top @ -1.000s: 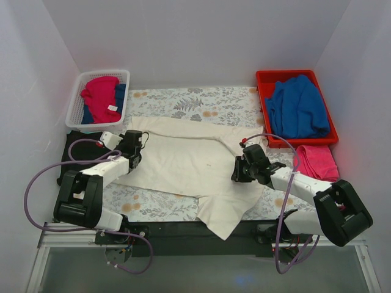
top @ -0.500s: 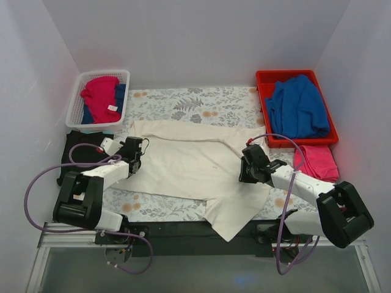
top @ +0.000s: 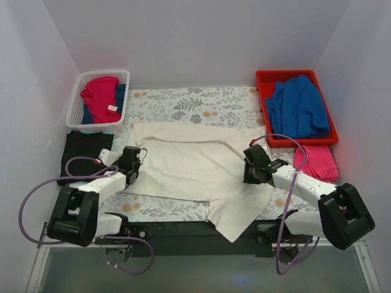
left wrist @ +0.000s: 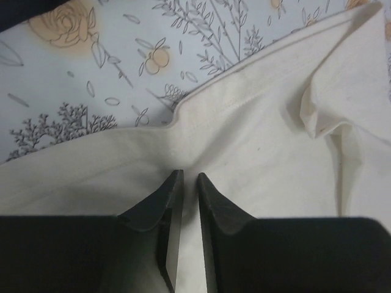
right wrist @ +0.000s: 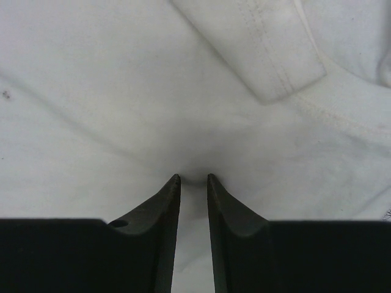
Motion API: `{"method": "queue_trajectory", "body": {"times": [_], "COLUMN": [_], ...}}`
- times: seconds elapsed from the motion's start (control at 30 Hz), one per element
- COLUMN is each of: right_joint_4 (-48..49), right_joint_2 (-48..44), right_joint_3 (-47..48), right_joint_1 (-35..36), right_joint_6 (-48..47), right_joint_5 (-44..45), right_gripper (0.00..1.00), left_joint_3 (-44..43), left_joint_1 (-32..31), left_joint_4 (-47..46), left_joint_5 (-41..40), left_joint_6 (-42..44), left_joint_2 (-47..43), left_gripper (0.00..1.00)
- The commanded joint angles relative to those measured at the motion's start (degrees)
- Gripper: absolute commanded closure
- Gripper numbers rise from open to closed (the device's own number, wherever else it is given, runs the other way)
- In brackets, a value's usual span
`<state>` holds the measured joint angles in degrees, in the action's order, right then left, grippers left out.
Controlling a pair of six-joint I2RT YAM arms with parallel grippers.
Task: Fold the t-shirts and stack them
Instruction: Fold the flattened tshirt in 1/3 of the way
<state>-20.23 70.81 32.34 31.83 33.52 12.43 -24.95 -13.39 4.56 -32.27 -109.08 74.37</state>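
While both arms reach low over the worktop, one cream-white t-shirt lies spread across its middle, one part draped over the near edge. The left claw is pinched together on the shirt's left edge, and the right claw is clamped on a fold at its right side. One black t-shirt lies at the left, just beside one white basket. At far right stands one red tray, with one pink cloth near it.
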Motion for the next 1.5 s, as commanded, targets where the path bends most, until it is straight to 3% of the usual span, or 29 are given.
{"method": "queue_trajectory", "body": {"times": [0.0, 0.13, 0.2, 0.4, 0.6, 0.77, 1.0, 1.1, 1.23, 1.3, 1.37, 1.47], "right_joint_4": [-4.30, -3.86, -3.50, -3.24, -2.89, -2.89, -1.57, -0.43, 4.74, 6.07, 7.13, 7.05], "right_joint_2": [0.04, -0.93, -2.51, -3.30, -2.78, -3.74, -12.08, -12.27, -8.24, -3.25, 0.54, 7.23], "right_joint_3": [0.10, -0.52, -0.96, -1.14, -0.17, 0.97, 6.15, 9.75, 11.78, 13.18, 15.82, 19.25], "right_joint_1": [-0.63, -0.90, -1.07, -1.16, -1.16, -1.07, 1.82, 4.28, 9.37, 14.29, 20.33, 25.37], "right_joint_6": [-0.91, -1.17, -1.26, -1.26, -1.61, -2.93, -11.27, -13.91, -16.20, -17.08, -17.78, -17.35], "right_joint_5": [2.96, 3.04, 3.13, 3.13, 3.13, 2.52, 4.98, 3.75, -0.29, -0.74, 2.05, 4.53], "right_gripper": [0.69, 0.69, 0.68, 0.67, 0.67, 0.67, 0.59, 0.59, 0.58, 0.58, 0.58, 0.58], "left_joint_3": [3.51, 2.36, 1.58, -0.44, -4.31, -6.16, -8.09, -10.02, -11.96, -12.49, -12.75, -15.47], "left_joint_1": [-0.94, -1.90, -4.26, -8.76, -8.76, -9.11, -9.20, -9.11, -8.94, -8.33, -7.36, -3.58], "left_joint_4": [11.51, 16.17, 22.81, 33.93, 36.49, 32.28, 26.56, 23.06, 18.13, 13.22, 5.42, 2.83], "left_joint_5": [5.29, 3.63, -0.56, -9.46, -13.52, -11.59, -15.97, -17.12, -16.60, -14.50, -7.39, 1.13], "left_joint_6": [-3.94, -6.14, -12.08, -20.20, -20.12, -12.94, -0.20, 3.33, 9.04, 11.94, 19.04, 21.01], "left_joint_2": [-4.48, -9.94, -12.21, -16.36, -12.33, -10.30, -16.70, -17.59, -14.17, -10.75, -7.76, 0.32], "left_gripper": [0.85, 0.92, 0.94, 0.92, 0.87, 0.85, 0.78, 0.63, 0.52, 0.50, 0.50, 0.52]}}
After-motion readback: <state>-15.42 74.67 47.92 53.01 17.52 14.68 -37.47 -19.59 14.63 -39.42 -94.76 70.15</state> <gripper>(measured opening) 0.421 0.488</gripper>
